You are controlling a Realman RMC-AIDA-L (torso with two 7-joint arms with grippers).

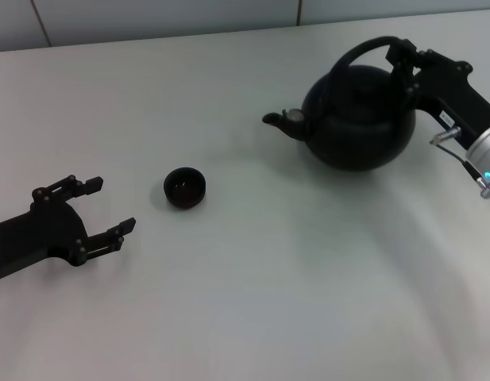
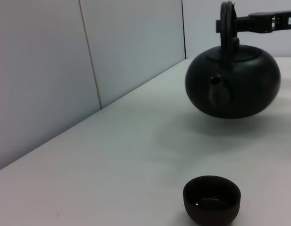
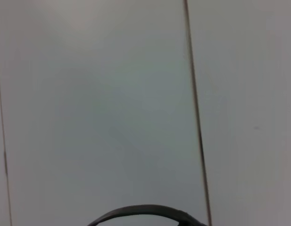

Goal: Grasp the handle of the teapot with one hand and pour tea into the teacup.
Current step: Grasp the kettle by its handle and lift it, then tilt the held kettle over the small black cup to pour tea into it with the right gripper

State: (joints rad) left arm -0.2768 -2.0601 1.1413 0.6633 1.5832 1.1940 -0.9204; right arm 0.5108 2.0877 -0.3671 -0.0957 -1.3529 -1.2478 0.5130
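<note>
The matte black teapot (image 1: 360, 115) is at the right rear of the white table, its spout (image 1: 283, 121) pointing left toward the teacup. My right gripper (image 1: 403, 59) is shut on the arched handle (image 1: 360, 49) near its right end. In the left wrist view the teapot (image 2: 235, 82) hangs slightly above the table, level, with a soft shadow under it. The small dark teacup (image 1: 184, 187) (image 2: 212, 197) stands upright left of centre. My left gripper (image 1: 95, 208) rests open on the table to the left of the cup, holding nothing. The right wrist view shows only a strip of the handle (image 3: 145, 210).
The white table (image 1: 276, 270) spreads wide between cup and teapot and toward the front. A pale panelled wall (image 2: 88, 56) runs along the table's far edge behind the teapot.
</note>
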